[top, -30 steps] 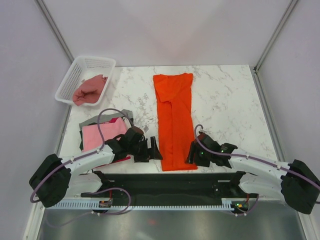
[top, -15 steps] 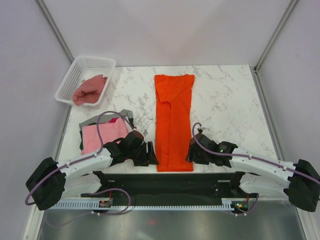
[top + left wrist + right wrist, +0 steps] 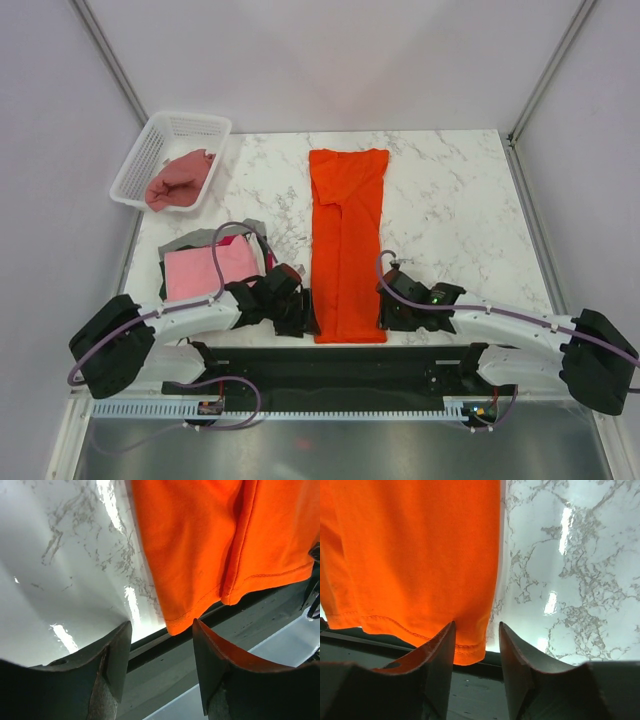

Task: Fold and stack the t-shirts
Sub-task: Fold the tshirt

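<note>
Orange t-shirt (image 3: pixel 347 250) lay folded lengthwise on the marble table (image 3: pixel 450 200) from above, where we saw left gripper (image 3: pixel 303 312) and right gripper (image 3: pixel 386 310) at its near hem corners; left wrist view showed fingers (image 3: pixel 114 652) parted astride a corner, nothing clamped, and right wrist view showed the same.

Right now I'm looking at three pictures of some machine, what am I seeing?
You see a robot's left arm and right arm, bolted at the table's near edge. The wide picture comes from a camera above and behind them; each close-up comes from a wrist camera looking between the jaws. On the table lie a long folded orange shirt, a pile with a pink shirt on top, and a basket holding a rose shirt. Nothing is held: the left gripper and right gripper stand open at the orange shirt's near corners.
</note>
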Robot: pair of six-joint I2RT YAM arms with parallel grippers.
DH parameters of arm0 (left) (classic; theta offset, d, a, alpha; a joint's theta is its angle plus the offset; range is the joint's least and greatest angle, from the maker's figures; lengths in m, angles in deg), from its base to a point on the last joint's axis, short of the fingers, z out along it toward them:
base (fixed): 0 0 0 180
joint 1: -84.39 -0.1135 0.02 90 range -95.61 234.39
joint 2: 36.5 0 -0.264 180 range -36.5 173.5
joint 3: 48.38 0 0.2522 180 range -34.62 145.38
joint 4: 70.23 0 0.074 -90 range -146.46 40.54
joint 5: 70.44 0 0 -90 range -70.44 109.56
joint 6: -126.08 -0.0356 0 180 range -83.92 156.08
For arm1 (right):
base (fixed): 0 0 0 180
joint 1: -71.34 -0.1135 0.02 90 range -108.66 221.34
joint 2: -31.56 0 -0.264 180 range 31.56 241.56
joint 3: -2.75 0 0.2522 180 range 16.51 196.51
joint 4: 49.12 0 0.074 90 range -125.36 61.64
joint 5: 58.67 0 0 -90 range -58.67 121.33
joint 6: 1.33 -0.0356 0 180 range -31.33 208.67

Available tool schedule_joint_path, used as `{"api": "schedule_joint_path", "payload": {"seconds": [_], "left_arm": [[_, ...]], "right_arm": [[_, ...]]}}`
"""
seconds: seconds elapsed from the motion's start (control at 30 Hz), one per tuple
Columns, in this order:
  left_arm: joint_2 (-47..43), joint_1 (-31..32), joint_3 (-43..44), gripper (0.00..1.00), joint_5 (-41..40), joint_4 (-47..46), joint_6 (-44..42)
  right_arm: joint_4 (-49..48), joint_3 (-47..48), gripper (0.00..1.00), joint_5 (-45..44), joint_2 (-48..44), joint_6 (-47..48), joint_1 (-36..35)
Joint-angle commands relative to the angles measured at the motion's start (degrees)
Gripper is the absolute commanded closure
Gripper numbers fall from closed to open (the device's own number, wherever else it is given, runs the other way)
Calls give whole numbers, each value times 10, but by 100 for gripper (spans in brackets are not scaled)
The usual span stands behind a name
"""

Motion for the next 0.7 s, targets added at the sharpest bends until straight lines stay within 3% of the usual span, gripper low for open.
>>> {"api": "schedule_joint_path", "payload": {"seconds": [0.0,0.17,0.33,0.37,0.4,0.43,0.67], "left_arm": [[17,9,5,41,-4,-30,19],[45,22,8,49,-1,-52,27],[65,27,2,70,-5,-73,32],[66,26,-3,76,-6,-76,33],[68,27,-6,92,-8,-78,33],[65,27,-9,98,-13,-76,34],[44,27,-47,98,-27,-78,43]], "right_arm": [[-30,-17,53,19,7,6,-3],[-36,-36,76,19,-5,-1,-3],[-39,-46,98,22,-14,-6,-2],[-38,-47,100,22,-15,-6,-2],[-36,-50,100,21,-17,-6,-2],[-34,-52,100,15,-20,-7,-2],[-14,-79,100,2,-56,-22,-3]]}}
